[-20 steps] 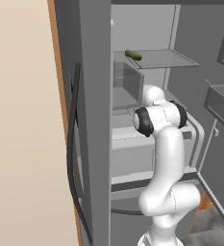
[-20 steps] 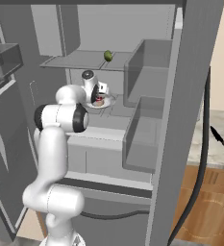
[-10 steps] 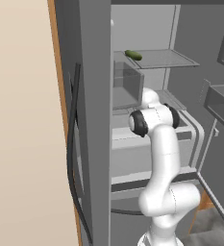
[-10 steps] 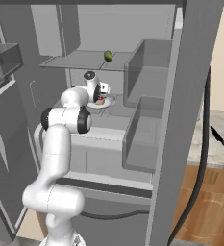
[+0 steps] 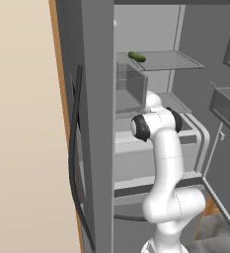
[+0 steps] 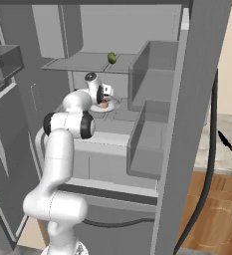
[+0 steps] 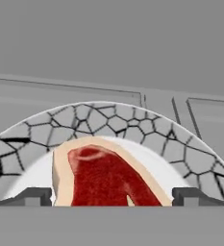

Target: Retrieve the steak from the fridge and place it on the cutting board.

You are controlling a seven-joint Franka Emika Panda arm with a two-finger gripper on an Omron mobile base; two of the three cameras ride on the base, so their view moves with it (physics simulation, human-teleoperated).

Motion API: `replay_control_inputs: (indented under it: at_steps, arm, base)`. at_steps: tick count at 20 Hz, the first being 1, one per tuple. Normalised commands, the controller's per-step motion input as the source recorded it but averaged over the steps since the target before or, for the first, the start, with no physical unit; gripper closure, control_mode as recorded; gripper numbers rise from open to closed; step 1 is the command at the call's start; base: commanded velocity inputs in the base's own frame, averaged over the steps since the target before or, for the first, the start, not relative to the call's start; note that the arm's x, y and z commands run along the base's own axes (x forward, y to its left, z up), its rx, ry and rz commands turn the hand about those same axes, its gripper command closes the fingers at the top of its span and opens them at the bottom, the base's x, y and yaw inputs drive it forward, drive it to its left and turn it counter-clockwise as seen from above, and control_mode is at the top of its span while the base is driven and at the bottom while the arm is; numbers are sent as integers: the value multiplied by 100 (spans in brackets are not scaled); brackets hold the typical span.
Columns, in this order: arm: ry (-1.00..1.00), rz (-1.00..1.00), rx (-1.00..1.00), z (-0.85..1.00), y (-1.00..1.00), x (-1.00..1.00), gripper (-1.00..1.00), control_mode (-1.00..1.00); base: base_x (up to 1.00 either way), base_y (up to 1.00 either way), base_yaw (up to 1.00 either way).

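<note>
Tool (image 7: pixel 111 197) jaws stand spread wide with nothing gripped, one fingertip (image 7: pixel 32 196) on each side of the flat red raw steak with pale fat rim (image 7: pixel 104 178). Beneath it sits a round white plate with a cracked-stone rim (image 7: pixel 132 127), on a shelf inside the tall dark grey fridge (image 6: pixel 152 64). Above, a small green vegetable (image 6: pixel 111 58) rests on the see-through shelf (image 5: pixel 171 60).

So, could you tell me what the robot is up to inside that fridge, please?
The arm is reaching into the open fridge with its gripper open. In the hand view the steak lies on a plate with a cracked-stone pattern, between the spread fingertips, not gripped yet. A green vegetable sits on the shelf above.
</note>
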Motion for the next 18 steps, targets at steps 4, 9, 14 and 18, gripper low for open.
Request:
replay_control_inputs:
  at_steps: [4, 9, 14, 18]
  arm:
    - [0, 0, 0, 0, 0, 0, 100, -100]
    - [-8, 0, 0, 0, 0, -6, 100, -100]
    - [-18, 0, 0, -1, 0, -9, 100, -100]
    - [-8, 0, 0, -15, 0, -13, 100, -100]
  base:
    - [0, 0, 0]
    - [0, 0, 0]
    - [0, 0, 0]
    - [0, 0, 0]
